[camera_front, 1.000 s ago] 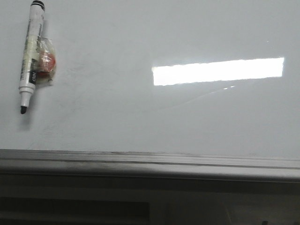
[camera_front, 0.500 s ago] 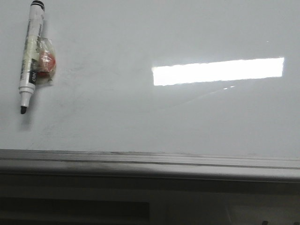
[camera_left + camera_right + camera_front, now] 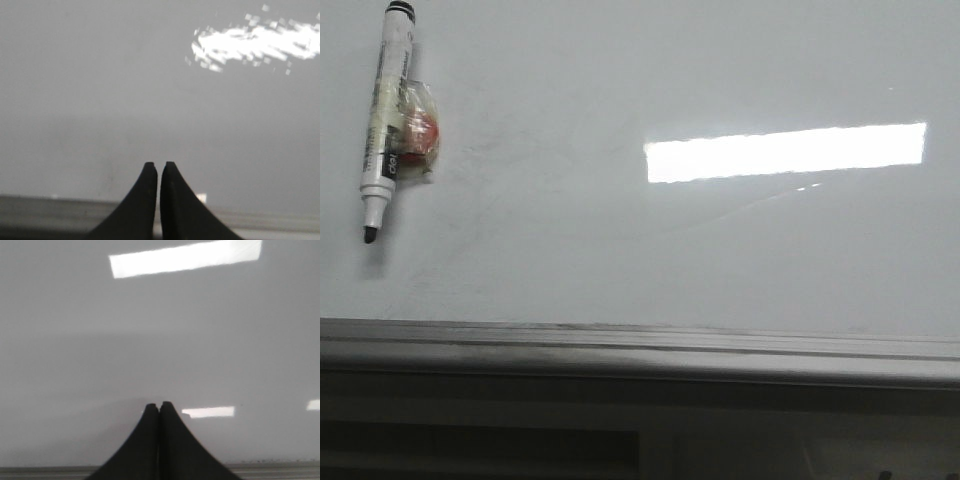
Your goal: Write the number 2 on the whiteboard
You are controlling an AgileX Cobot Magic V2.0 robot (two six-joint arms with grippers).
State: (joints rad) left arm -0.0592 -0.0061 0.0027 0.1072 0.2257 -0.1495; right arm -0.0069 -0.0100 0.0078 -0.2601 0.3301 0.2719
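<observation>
A black-capped marker lies at the far left of the whiteboard, nib toward the frame, a small red-and-clear packet touching it. No digit is drawn. The left gripper and right gripper both have jaws closed, holding nothing.

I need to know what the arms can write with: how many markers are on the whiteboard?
1. A single marker lies uncapped at the whiteboard's far left in the front view, tip toward the frame. Others may lie outside the view.
</observation>
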